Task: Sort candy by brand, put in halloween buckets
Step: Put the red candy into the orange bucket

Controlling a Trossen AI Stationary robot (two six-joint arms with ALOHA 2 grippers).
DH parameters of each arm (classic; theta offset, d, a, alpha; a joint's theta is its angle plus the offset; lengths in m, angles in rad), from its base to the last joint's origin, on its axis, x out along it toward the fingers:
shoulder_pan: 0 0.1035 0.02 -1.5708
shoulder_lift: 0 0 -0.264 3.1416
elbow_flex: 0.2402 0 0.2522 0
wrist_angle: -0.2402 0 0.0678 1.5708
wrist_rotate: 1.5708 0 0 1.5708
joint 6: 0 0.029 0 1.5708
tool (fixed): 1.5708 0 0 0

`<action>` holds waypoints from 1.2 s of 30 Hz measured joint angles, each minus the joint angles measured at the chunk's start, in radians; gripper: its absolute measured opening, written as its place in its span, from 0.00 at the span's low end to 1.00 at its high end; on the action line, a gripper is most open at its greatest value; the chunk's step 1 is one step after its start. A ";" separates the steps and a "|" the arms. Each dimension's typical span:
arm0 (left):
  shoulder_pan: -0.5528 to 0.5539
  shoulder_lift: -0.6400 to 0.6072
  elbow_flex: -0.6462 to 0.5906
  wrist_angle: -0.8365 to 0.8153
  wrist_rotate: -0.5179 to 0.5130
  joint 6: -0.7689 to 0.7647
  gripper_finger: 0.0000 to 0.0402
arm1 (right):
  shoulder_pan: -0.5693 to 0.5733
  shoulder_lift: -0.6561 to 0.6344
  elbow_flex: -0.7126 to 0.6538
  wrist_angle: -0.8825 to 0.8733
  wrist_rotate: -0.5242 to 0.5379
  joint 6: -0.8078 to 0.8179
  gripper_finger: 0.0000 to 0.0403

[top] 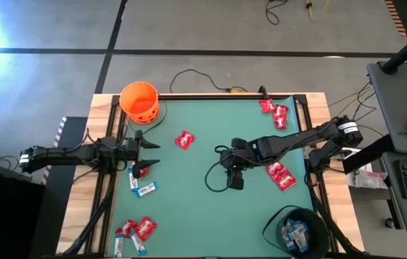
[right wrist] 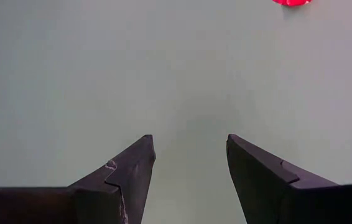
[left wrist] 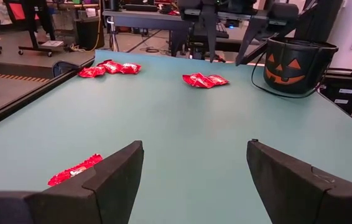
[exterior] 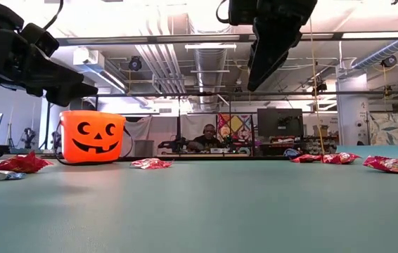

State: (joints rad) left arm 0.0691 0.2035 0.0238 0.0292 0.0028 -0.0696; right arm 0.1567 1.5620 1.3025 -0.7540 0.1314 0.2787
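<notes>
No readable text, brand name, number or sign can be made out in any view. White print is visible on the red candy packets, but no letters can be read. The orange bucket carries only a black jack-o'-lantern face, and the black bucket an orange one, neither with wording. Screens and a colourful panel in the room behind the table are too small to be read.
</notes>
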 joint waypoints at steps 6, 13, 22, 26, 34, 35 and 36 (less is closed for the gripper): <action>0.000 0.000 0.000 0.000 0.000 0.000 0.68 | -0.002 0.000 0.000 0.001 0.000 0.026 0.48; 0.000 0.000 0.000 0.000 0.000 0.000 0.68 | -0.002 0.000 0.000 0.015 0.010 0.037 0.48; 0.000 0.000 0.000 0.000 0.000 0.000 0.68 | 0.021 -0.003 -0.004 0.290 0.014 0.066 0.48; 0.000 0.000 0.000 0.000 0.000 0.000 0.68 | 0.057 -0.032 -0.004 0.316 -0.005 0.018 0.48; 0.000 0.001 0.000 0.000 0.000 0.000 0.68 | 0.084 -0.122 -0.003 0.258 -0.004 0.062 0.48; 0.000 0.002 0.000 0.002 -0.011 0.003 0.68 | 0.083 -0.131 -0.003 0.246 -0.005 0.071 0.48; 0.000 0.002 0.000 0.001 -0.033 0.008 0.68 | 0.082 -0.138 -0.003 0.230 -0.005 0.081 0.48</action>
State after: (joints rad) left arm 0.0689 0.2053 0.0238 0.0301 -0.0299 -0.0617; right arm 0.2386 1.4244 1.2991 -0.5244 0.1262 0.3599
